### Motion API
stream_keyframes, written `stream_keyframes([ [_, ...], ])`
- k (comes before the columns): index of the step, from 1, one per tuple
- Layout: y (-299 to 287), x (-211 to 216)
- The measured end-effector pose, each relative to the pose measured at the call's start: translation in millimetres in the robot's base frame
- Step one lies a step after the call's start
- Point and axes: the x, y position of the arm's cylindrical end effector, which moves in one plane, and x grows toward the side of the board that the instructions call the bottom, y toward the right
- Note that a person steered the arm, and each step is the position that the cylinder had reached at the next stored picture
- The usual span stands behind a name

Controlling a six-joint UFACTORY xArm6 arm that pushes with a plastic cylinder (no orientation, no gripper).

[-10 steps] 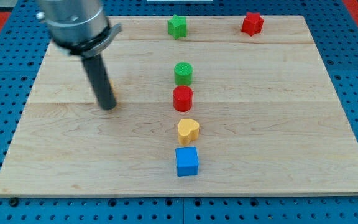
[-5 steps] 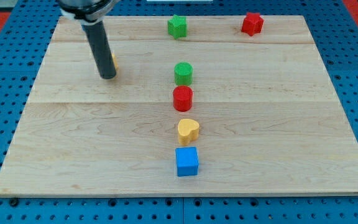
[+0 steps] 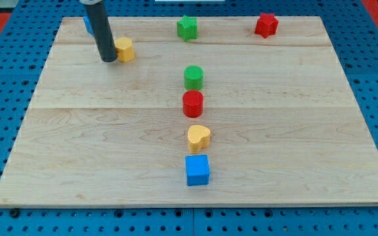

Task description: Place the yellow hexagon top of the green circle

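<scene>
The yellow hexagon (image 3: pixel 125 48) lies at the view's upper left on the wooden board (image 3: pixel 294 131). My tip (image 3: pixel 108 59) touches its left side. The green circle (image 3: pixel 193 77) stands near the board's middle, to the right of and below the hexagon. The rod rises from the tip to the view's top edge.
A green star (image 3: pixel 187 27) and a red star (image 3: pixel 266 25) sit along the top edge. A red circle (image 3: pixel 193 103), a yellow heart (image 3: pixel 199 137) and a blue cube (image 3: pixel 197 170) line up below the green circle. A blue block (image 3: pixel 88 25) shows partly behind the rod.
My tip has moved toward the view's top, pushing the yellow hexagon up with it. The hexagon now shows fully to the right of the rod. The other blocks have not moved.
</scene>
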Motion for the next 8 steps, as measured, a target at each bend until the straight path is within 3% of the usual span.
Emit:
stream_keyframes([
  [3, -9.7, -54.3],
  [4, 42.2, -53.2],
  [6, 86.0, -29.2],
  [8, 30.2, -28.0],
])
